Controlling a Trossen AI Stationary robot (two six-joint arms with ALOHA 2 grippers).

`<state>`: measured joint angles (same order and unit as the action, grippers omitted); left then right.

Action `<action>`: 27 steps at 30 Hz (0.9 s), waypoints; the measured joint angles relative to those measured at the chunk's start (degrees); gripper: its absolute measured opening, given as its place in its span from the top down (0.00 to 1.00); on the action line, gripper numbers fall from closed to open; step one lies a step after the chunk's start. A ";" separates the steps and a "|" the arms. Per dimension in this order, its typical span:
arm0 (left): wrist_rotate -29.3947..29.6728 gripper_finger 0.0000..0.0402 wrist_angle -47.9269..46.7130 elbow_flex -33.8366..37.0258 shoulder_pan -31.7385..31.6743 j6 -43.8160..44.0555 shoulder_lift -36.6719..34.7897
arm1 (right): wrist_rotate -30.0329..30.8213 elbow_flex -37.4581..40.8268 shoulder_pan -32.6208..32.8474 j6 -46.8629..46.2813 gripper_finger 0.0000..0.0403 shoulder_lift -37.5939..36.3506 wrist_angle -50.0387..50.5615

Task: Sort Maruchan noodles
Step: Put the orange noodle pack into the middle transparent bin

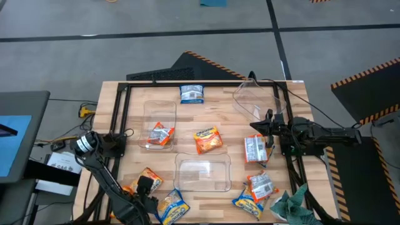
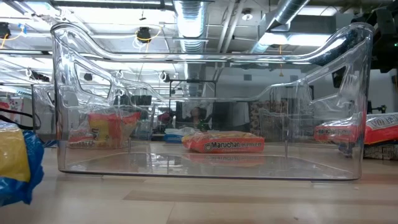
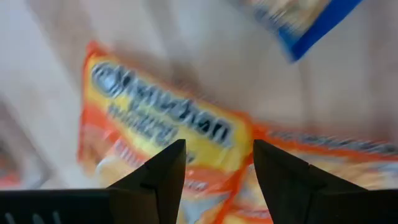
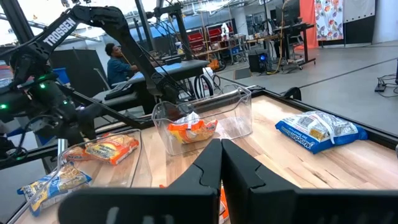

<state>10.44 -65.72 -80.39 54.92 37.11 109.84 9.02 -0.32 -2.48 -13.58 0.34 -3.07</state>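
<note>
Left pincer (image 1: 145,187) spread, poised over an orange packet (image 1: 150,178) left of the empty near tub (image 1: 203,173). One packet (image 1: 161,134) sits in the left tub (image 1: 159,124); others lie loose on the tabletop (image 1: 219,100). Right pincer (image 1: 259,127) pressed together, empty. Sorting barely started.

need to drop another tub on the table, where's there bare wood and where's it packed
Free: the far left corner beside the left tub, and the strip between the blue packet and the orange packet. Crowded: the near edge, where packets flank the near tub, with the left gripper open over an orange one, and the right side by the shut right gripper.
</note>
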 joint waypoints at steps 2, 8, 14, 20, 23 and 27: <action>0.87 0.56 0.09 0.04 -0.04 0.03 0.00 | 0.02 0.00 0.00 0.00 0.92 0.02 0.00; -0.78 0.56 0.92 0.01 -0.55 1.13 1.88 | 0.02 0.00 0.00 0.00 0.92 0.00 0.00; -4.33 0.56 1.85 0.24 -2.12 1.72 4.03 | 0.00 0.00 0.00 0.00 0.92 0.00 0.00; -5.26 0.58 1.47 1.70 -3.32 1.66 4.34 | 0.01 0.00 -0.01 0.00 0.92 0.02 0.00; -5.07 0.66 1.26 1.76 -3.32 0.42 4.33 | 0.00 0.00 0.00 0.00 0.92 0.02 0.00; -3.26 0.88 1.11 1.75 -3.38 -0.61 4.28 | 0.00 0.00 0.00 0.00 0.92 0.02 0.02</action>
<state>7.17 -64.61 -78.65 51.53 36.50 114.12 9.02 -0.32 -2.48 -13.58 0.36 -3.05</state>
